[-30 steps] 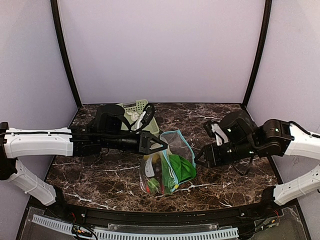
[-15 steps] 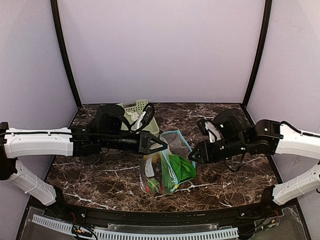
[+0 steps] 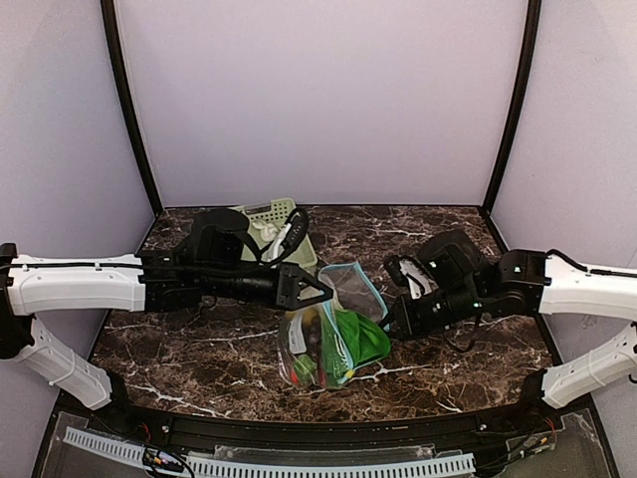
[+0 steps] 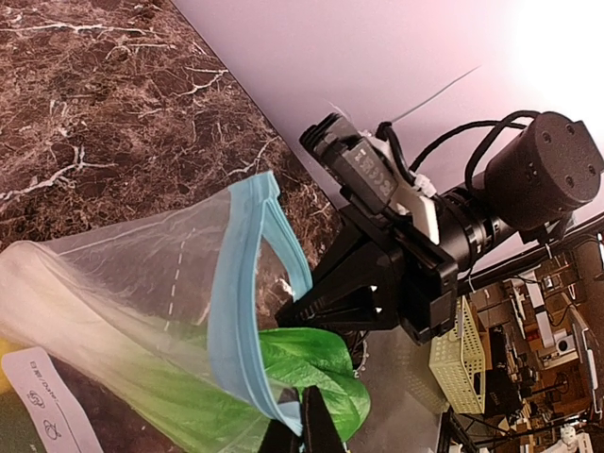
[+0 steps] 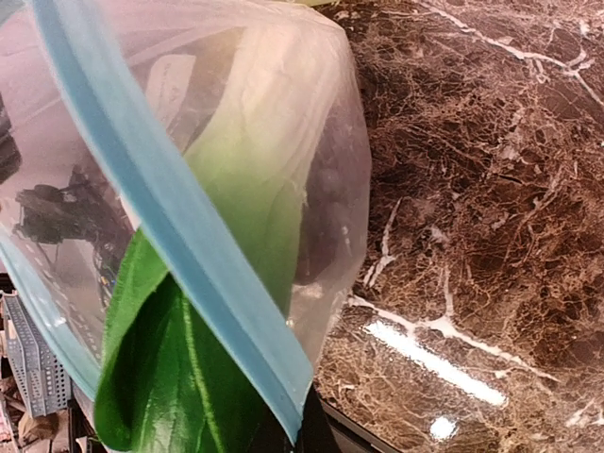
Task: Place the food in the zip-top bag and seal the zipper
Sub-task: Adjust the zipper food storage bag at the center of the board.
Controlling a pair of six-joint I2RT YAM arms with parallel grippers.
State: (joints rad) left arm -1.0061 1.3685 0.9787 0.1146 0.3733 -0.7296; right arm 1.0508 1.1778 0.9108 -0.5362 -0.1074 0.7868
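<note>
On the dark marble table (image 3: 448, 368), the filled zip-top bag (image 3: 333, 329) stands mid-table, bok choy (image 3: 363, 339) poking from its mouth. The left gripper (image 3: 326, 292) and right gripper (image 3: 390, 323) each pinch the blue zipper (image 5: 170, 217). Getting the bok choy into the open bag seems to be the step in hand; the next move likely calls for tucking the leaf inside before sealing.

No text can be read in any view. White label patch (image 4: 45, 408) on clear crinkly plastic zip-top bag (image 4: 123, 274), lower left of left wrist view: a few small dark printed marks, too small and blurred to make out. Top view: same patch, print unresolved.
</note>
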